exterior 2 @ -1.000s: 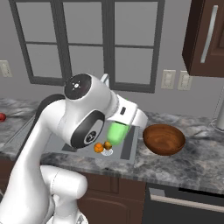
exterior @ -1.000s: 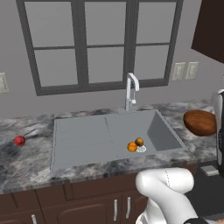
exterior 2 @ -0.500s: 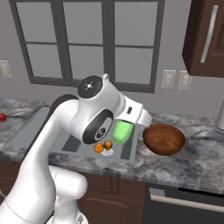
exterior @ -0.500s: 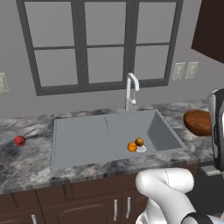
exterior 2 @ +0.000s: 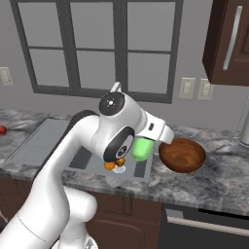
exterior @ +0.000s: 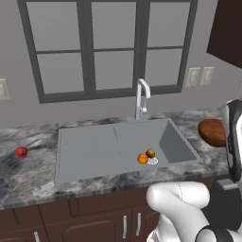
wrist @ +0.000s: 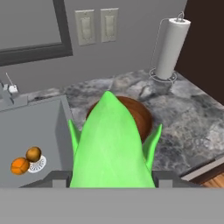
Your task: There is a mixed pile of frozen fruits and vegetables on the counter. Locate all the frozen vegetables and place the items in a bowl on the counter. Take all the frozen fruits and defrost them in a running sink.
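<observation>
- One gripper [wrist: 111, 181], pinching one green vegetable [wrist: 111, 148], held near one brown bowl [exterior 2: 182, 154].
- Two orange fruits [exterior: 146, 156] in sink [exterior: 94, 146] by drain.
- One red fruit [exterior: 21, 151] on counter [exterior: 28, 175], left.

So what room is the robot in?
It looks like a kitchen. There is a sink with a tap set in a stone counter, dark cupboards on the wall, and a paper towel roll standing by the wall.
</observation>
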Available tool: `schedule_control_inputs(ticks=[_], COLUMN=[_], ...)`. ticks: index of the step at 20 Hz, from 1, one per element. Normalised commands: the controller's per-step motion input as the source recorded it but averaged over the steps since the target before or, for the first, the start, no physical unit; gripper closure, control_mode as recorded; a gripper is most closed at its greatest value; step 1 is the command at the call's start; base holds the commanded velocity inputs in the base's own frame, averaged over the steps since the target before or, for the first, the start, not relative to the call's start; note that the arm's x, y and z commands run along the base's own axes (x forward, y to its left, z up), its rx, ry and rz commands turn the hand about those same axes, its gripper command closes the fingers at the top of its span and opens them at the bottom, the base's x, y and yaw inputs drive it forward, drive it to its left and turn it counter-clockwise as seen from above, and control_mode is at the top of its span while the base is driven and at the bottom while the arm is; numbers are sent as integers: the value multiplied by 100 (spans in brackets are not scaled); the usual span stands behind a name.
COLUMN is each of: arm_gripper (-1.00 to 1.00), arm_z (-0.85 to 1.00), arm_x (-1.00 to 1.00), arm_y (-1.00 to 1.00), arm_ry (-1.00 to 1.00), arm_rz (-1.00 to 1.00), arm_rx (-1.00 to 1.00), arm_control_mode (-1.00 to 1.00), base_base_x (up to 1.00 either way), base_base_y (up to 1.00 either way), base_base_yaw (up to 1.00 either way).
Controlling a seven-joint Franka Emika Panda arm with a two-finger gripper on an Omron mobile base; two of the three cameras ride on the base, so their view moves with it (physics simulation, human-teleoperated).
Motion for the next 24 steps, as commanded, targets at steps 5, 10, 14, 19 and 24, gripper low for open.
schedule_control_inputs(ticks=[5, 10, 14, 19, 24], arm_gripper=[100, 100, 100, 100, 100], arm_z=[-21, -23, -21, -25, -25], arm_x=[26, 20, 22, 27, 26], arm_y=[-13, -21, -20, -13, -13], arm_ry=[0, 0, 2, 3, 4], arm_rz=[0, 0, 0, 0, 0], arm_rx=[0, 0, 0, 0, 0], arm_control_mode=[-100, -100, -100, -100, -100], base_base_x=[0, 0, 0, 0, 0], base_base_y=[0, 0, 0, 0, 0], base_base_yaw=[0, 0, 0, 0, 0])
